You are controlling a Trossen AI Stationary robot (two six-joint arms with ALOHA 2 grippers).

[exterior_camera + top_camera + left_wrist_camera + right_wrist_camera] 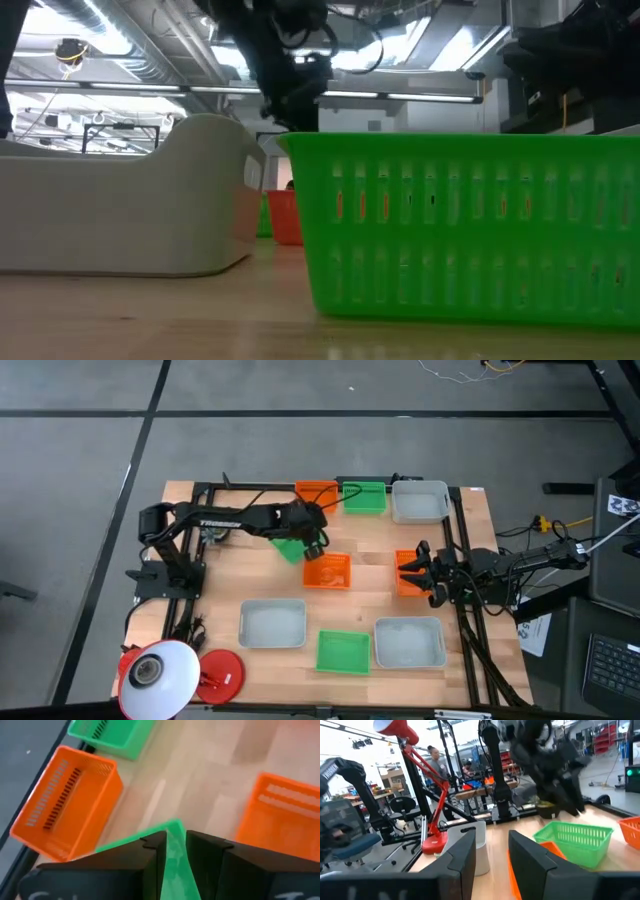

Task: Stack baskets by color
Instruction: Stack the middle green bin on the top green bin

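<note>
My left gripper (pixel 312 542) reaches out over the table's middle and is part open above a green basket (pixel 289 549). The right wrist view shows that basket (pixel 574 838) resting on the table under it. An orange basket (pixel 327 571) lies just beside it on the near side. At the far edge stand an orange basket (pixel 314 490), a green basket (pixel 365 498) and a white basket (pixel 420 502). Along the near edge lie two white baskets (pixel 272 624) (pixel 410 642) with a green basket (pixel 343 651) between them. My right gripper (pixel 422 570) waits open at the right, above another orange basket (pixel 404 574). My left gripper has nothing between its two fingers. Both fingers are above the basket. The fingers slant down from the table's left side. The basket rests on the table below them.
A red-and-white lamp (pixel 165 670) stands at the near left corner. A dark frame (pixel 250 487) runs along the table's far and right sides. Bare wood (pixel 370 585) shows in the middle, between the orange baskets.
</note>
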